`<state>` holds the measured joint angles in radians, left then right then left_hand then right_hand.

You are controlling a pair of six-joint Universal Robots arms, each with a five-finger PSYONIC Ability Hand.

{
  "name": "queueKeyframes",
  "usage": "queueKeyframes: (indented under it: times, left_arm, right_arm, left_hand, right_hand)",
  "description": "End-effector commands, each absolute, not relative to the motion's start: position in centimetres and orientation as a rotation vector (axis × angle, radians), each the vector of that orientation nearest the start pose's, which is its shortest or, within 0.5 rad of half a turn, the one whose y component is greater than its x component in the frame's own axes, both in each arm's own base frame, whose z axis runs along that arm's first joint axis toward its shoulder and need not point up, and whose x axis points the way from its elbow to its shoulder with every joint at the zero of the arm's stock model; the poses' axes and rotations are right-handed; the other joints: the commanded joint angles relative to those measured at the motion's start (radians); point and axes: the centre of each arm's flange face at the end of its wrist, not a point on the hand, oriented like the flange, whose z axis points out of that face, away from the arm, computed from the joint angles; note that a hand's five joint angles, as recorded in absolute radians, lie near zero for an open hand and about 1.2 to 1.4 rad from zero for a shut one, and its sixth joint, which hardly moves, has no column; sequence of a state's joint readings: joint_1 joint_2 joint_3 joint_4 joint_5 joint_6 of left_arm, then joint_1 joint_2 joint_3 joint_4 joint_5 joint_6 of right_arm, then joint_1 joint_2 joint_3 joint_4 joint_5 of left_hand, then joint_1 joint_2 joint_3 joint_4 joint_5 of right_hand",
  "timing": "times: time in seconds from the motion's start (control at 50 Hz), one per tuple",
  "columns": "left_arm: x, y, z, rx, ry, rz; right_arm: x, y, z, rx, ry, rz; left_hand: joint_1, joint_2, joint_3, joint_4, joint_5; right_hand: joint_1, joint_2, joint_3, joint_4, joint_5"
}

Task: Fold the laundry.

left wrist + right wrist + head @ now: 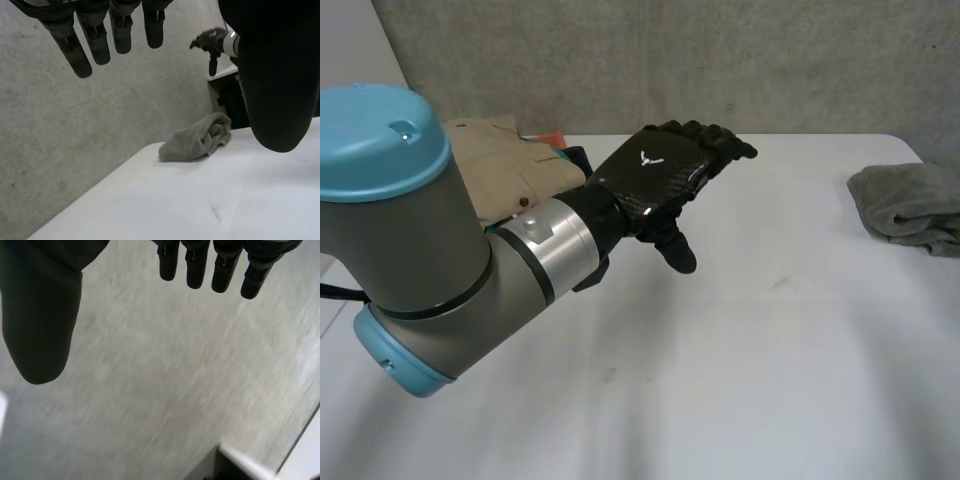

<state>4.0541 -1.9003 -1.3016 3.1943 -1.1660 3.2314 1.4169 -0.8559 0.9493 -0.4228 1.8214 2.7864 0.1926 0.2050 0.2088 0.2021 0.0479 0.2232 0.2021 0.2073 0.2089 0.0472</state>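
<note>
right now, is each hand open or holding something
Left hand: open, fingers straight, holding nothing.
Right hand: open, fingers straight, holding nothing.

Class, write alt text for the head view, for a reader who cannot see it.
The robot's left hand, open and holding nothing, hovers above a white table. A beige garment lies behind its arm at the table's far left, and a crumpled grey cloth sits at the right edge.
</note>
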Motion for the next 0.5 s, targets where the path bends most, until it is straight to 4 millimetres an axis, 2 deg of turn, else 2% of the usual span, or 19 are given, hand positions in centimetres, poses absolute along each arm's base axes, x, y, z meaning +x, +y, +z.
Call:
queueKeyframes:
  times: [0.02,0.04,0.1,0.12,0.16,0.18,0.24,0.26,0.32,0.34,0.4,0.42,0.48,0.5]
  left_arm:
    - [-34.8,-20.6,30.6,-0.939,-1.565,1.746]
    - [-34.1,-21.6,31.1,-0.896,-1.586,1.806]
    - [-32.3,-23.9,32.4,-0.784,-1.637,1.947]
    - [-30.5,-25.8,33.3,-0.691,-1.678,2.054]
    - [-28.9,-27.6,33.8,-0.617,-1.713,2.136]
    - [-27.1,-29.5,34.0,-0.561,-1.755,2.209]
    - [-25.1,-32.2,33.3,-0.562,-1.826,2.276]
    - [-23.9,-34.2,31.8,-0.604,-1.898,2.299]
    - [-22.2,-36.9,29.2,-0.707,-2.009,2.32]
    - [-21.4,-38.4,27.7,-0.791,-2.066,2.331]
    - [-20.2,-40.3,25.0,-0.909,-2.153,2.321]
    - [-19.4,-41.5,23.3,-0.962,-2.203,2.314]
    - [-18.9,-43.0,21.1,-1.018,-2.234,2.304]
    - [-18.6,-43.7,19.4,-1.042,-2.242,2.271]
  right_arm:
    - [9.1,-46.2,30.0,0.11,-1.475,2.209]
    - [11.5,-45.1,29.6,0.229,-1.508,2.247]
    - [15.3,-43.0,28.1,0.46,-1.578,2.301]
    - [17.2,-41.4,27.5,0.609,-1.601,2.331]
    - [18.7,-39.4,27.3,0.752,-1.604,2.346]
    - [19.9,-37.2,27.0,0.897,-1.606,2.342]
    - [21.0,-34.1,25.9,1.082,-1.619,2.303]
    - [21.4,-32.4,25.1,1.178,-1.636,2.261]
    - [22.1,-30.0,23.7,1.28,-1.68,2.189]
    - [22.7,-28.4,22.7,1.341,-1.712,2.148]
    - [23.7,-26.2,21.4,1.435,-1.76,2.1]
    - [24.0,-25.1,20.4,1.476,-1.806,2.066]
    - [24.1,-24.1,19.4,1.501,-1.866,2.019]
    - [23.9,-23.7,18.8,1.5,-1.898,1.994]
  left_hand:
    - [-0.006,-0.018,-0.022,-0.015,-0.035]
    - [0.0,-0.012,-0.016,-0.009,-0.03]
    - [0.003,-0.009,-0.013,-0.006,-0.027]
    - [0.003,-0.009,-0.013,-0.006,-0.027]
    - [0.003,-0.009,-0.013,-0.006,-0.027]
    - [0.0,-0.012,-0.016,-0.009,-0.029]
    - [-0.006,-0.018,-0.022,-0.015,-0.035]
    - [-0.003,-0.015,-0.019,-0.012,-0.032]
    - [-0.003,-0.015,-0.019,-0.012,-0.032]
    - [0.0,-0.012,-0.016,-0.009,-0.03]
    - [0.0,-0.012,-0.016,-0.009,-0.03]
    - [0.0,-0.012,-0.016,-0.009,-0.03]
    - [0.0,-0.012,-0.016,-0.009,-0.03]
    - [0.003,-0.009,-0.013,-0.006,-0.027]
  right_hand:
    - [-0.049,-0.028,-0.033,-0.034,-0.047]
    - [-0.049,-0.028,-0.033,-0.034,-0.047]
    - [-0.049,-0.028,-0.033,-0.034,-0.047]
    - [-0.049,-0.028,-0.033,-0.034,-0.047]
    - [-0.049,-0.028,-0.033,-0.034,-0.047]
    - [-0.049,-0.028,-0.033,-0.034,-0.047]
    - [-0.049,-0.028,-0.033,-0.034,-0.047]
    - [-0.049,-0.028,-0.033,-0.034,-0.047]
    - [-0.049,-0.028,-0.033,-0.034,-0.047]
    - [-0.049,-0.028,-0.033,-0.034,-0.047]
    - [-0.049,-0.028,-0.033,-0.034,-0.047]
    - [-0.049,-0.028,-0.033,-0.034,-0.047]
    - [-0.049,-0.028,-0.033,-0.034,-0.047]
    - [-0.049,-0.028,-0.033,-0.034,-0.047]
